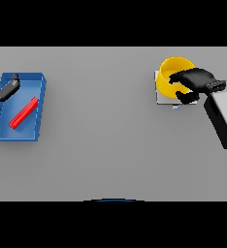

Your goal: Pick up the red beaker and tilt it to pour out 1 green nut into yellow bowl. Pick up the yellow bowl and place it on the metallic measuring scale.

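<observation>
From the head view, I have my right hand (195,82) curled over the near rim of the yellow bowl (173,72), fingers on the inside and thumb below, so it grips the bowl. Under the hand the bowl sits on a pale square pad, which I take for the metallic measuring scale (157,97); its edge shows to the hand's left and below. I judge this the placing step: I want the bowl flat and centred before I loosen the fingers, then lift straight off so nothing drags. My left hand (8,88) rests with relaxed fingers on the blue tray (38,80), the red beaker (23,113) lying just below it.
</observation>
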You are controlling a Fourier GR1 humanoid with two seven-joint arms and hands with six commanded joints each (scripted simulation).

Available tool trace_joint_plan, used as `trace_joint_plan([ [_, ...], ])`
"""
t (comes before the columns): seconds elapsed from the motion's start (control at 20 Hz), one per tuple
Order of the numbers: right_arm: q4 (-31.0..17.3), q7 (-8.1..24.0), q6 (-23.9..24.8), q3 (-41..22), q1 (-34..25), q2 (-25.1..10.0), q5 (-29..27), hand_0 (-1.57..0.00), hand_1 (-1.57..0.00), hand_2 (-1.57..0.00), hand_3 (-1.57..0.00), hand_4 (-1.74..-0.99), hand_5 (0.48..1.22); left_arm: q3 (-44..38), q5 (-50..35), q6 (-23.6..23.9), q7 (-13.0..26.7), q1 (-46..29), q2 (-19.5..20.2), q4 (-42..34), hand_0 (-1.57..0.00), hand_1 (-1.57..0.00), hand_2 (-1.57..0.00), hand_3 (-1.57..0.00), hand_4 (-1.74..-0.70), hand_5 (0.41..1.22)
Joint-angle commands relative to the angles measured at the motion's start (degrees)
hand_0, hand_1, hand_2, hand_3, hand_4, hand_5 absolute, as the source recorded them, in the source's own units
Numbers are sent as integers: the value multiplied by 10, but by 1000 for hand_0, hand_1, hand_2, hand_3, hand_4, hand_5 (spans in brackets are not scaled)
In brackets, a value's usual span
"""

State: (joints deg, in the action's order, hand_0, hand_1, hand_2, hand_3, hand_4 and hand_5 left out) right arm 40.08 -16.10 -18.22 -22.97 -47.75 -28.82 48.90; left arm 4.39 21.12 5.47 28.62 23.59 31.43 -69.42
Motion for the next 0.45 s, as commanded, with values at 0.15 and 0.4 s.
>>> trace_joint_plan([
  [0.15, 1, 8, 1, 5, 4, -1, -4, -67, -60, -79, -268, -1523, 798, -2, 1, 2, -8, 8, 3, 6, 1, 1, 1, 1, -724, 664],
  [0.4, -5, 33, -14, 11, 1, 5, -9, -21, -19, -25, -146, -1478, 738, 2, 3, 1, -4, 3, 0, -3, 1, 1, 1, 1, -726, 665],
])
